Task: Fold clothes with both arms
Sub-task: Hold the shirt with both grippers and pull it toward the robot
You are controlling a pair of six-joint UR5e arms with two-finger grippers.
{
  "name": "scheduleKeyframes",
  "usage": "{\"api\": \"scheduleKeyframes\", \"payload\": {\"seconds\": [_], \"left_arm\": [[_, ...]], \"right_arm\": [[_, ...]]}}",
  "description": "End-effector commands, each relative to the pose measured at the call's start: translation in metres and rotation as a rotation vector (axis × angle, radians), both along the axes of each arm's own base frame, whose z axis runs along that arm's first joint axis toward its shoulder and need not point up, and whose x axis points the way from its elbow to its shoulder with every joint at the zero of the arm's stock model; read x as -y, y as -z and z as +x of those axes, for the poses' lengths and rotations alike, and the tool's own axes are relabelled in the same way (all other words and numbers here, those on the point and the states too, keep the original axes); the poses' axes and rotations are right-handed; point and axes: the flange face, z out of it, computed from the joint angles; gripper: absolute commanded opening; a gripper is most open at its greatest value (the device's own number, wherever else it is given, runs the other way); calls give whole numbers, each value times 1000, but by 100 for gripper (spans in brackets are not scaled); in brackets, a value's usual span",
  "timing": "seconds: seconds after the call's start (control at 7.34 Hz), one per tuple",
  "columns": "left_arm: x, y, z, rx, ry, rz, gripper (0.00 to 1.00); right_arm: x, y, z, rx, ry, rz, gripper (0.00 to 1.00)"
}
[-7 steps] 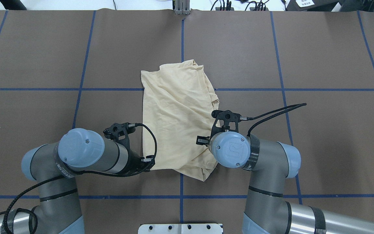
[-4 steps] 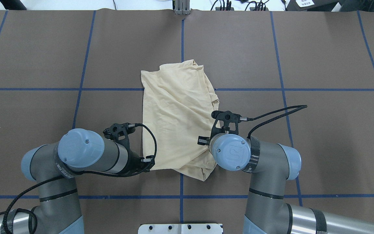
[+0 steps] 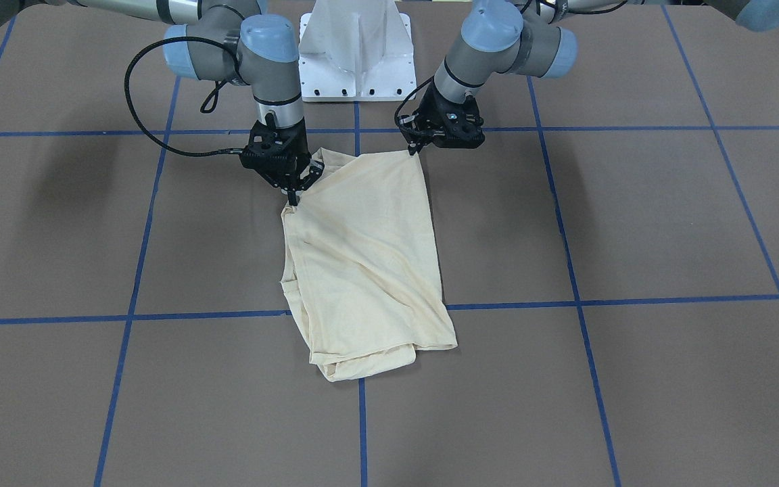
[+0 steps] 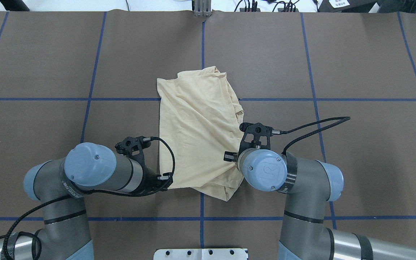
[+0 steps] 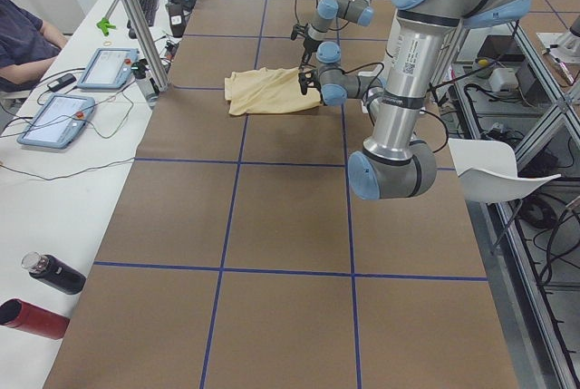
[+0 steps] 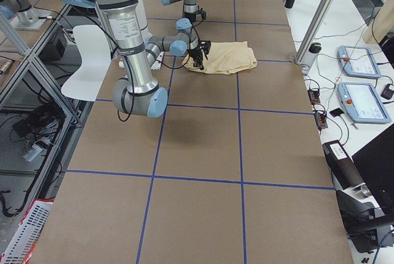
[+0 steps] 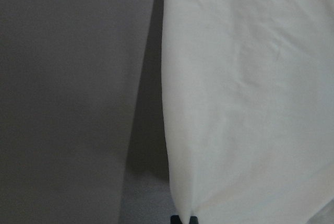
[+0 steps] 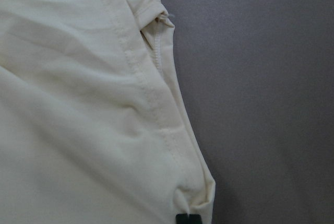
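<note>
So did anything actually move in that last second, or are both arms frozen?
The right arm slid a little out to its own right and slightly back toward the base, its jaws shut on the near edge of the shirt. The left arm stayed put, jaws pinching the other near corner, and the shirt lies much as before.

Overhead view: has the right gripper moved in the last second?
Yes. The right gripper, shut on the shirt, has shifted toward the view's right, away from the central blue tape line, and slightly toward the robot's base.
</note>
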Motion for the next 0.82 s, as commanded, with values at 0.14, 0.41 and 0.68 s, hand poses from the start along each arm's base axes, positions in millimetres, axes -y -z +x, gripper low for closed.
{"api": "scheduleKeyframes", "payload": {"seconds": [0.14,0.41,0.68], "left_arm": [[-3,8,-7,-17,-1,5,0],[-7,21,-18,-46,2,10,0],[-25,42,-41,-92,-10,14,0]], "right_arm": [[-5,10,12,24,5,5,0],[-15,23,20,52,19,9,0],[-61,18,56,71,78,11,0]]}}
